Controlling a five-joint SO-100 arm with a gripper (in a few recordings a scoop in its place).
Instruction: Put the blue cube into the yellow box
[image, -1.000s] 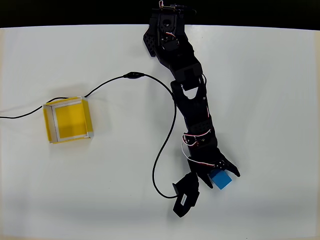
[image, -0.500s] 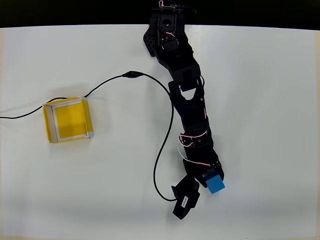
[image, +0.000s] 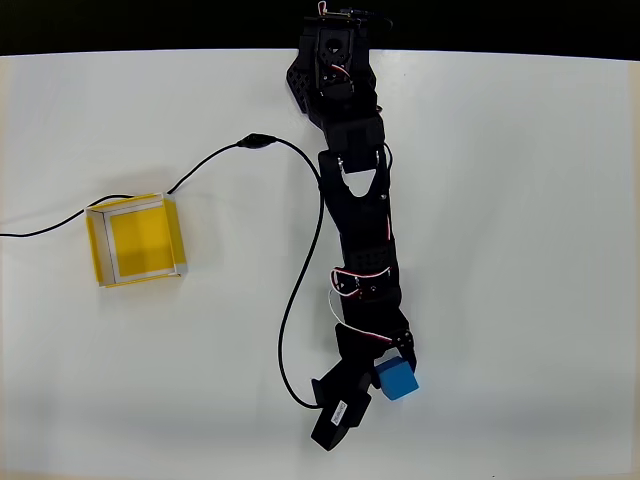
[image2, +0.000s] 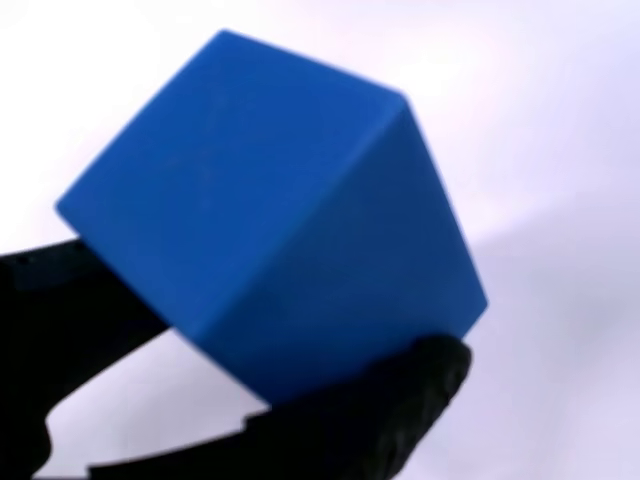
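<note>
The blue cube (image: 399, 381) is pinched in my gripper (image: 392, 372) near the table's front edge in the overhead view, right of centre. In the wrist view the blue cube (image2: 270, 220) looms large and tilted, one corner up, with a black finger (image2: 400, 400) pressed under its lower face. The gripper is shut on it. Far to the left in the overhead view stands the yellow box (image: 146, 242), open-topped with pale rims and nothing inside, well apart from the gripper.
A black cable (image: 300, 290) runs from the left edge past the box's back, loops across the middle of the white table (image: 520, 200) and reaches the wrist. The arm's base (image: 335, 60) sits at the back edge.
The arm has swung left in the overhead view, carrying the blue cube left and slightly toward the front edge. The cable loop shifted left with it. The box has not moved.
</note>
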